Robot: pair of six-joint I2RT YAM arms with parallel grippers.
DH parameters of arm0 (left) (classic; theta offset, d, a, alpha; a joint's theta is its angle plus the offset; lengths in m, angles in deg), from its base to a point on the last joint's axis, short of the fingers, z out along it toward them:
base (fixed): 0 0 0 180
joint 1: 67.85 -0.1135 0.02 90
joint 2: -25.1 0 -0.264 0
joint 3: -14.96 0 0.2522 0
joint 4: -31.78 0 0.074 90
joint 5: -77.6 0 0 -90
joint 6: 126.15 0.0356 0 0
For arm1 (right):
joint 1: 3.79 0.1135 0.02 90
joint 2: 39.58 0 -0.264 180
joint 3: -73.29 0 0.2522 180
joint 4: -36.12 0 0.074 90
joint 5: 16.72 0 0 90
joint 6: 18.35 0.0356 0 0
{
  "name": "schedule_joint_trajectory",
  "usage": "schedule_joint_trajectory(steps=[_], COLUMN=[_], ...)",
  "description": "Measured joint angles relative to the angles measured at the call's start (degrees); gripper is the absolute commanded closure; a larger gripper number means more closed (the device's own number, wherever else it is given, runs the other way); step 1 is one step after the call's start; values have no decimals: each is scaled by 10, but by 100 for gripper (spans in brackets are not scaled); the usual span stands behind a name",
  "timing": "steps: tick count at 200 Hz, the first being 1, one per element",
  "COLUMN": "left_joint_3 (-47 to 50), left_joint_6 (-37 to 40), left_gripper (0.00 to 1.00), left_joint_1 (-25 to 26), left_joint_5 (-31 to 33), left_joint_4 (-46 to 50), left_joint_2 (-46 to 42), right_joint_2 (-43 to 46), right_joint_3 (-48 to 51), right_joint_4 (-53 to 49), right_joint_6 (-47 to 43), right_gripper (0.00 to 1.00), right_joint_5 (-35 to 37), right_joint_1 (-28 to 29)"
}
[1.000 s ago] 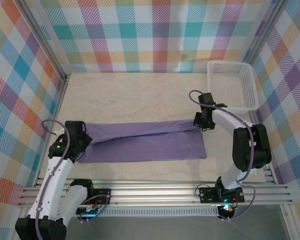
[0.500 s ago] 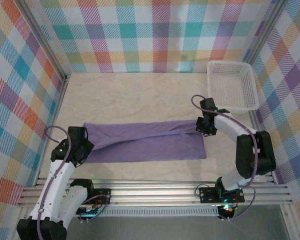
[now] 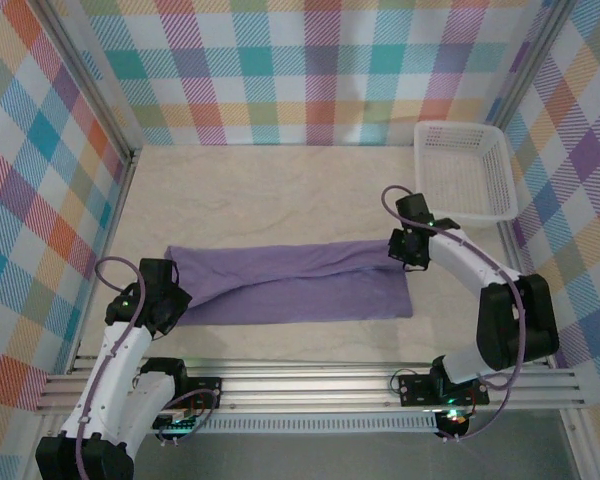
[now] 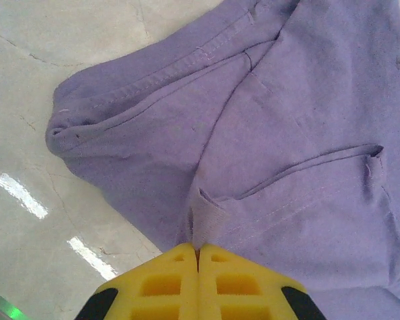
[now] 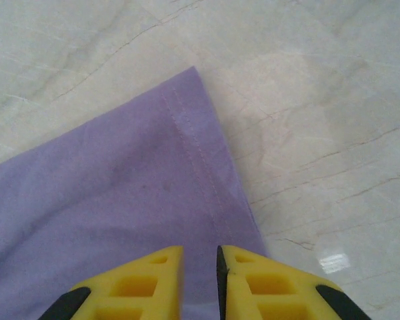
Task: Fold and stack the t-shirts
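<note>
The left tool [image 4: 198, 250], well off to the near left of the white basket [image 3: 419, 160], is clenched on a pinch of the lavender t-shirt [image 3: 300, 285] at its left end. The t-shirt lies flat on the pale surface [image 3: 280, 190] as a long folded band, nearer than the basket and stretching away to its left. The right tool [image 5: 200, 252] hangs over the band's hemmed right corner, just near-left of the basket, its jaws slightly parted and gripping nothing.
</note>
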Motion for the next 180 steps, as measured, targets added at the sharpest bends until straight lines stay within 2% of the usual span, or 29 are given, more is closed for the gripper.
schedule_joint_trajectory(steps=[36, 76, 135, 180], left_joint_3=[0, 0, 0, -21], left_joint_6=[-1, -9, -10, 10], left_gripper=[100, 100, 100, 100], left_joint_1=[0, 0, 0, 0], left_joint_5=[11, 15, 23, 58], left_joint_4=[3, 10, -1, -16], left_joint_2=[0, 8, 81, 140], right_joint_2=[-60, -63, -63, -64], right_joint_3=[4, 52, 49, 49], right_joint_4=[14, 17, 16, 15], right_joint_6=[23, 43, 43, 43], right_gripper=[81, 83, 84, 84], right_joint_5=[-16, -24, -21, -19], right_joint_1=[7, 7, 7, 8])
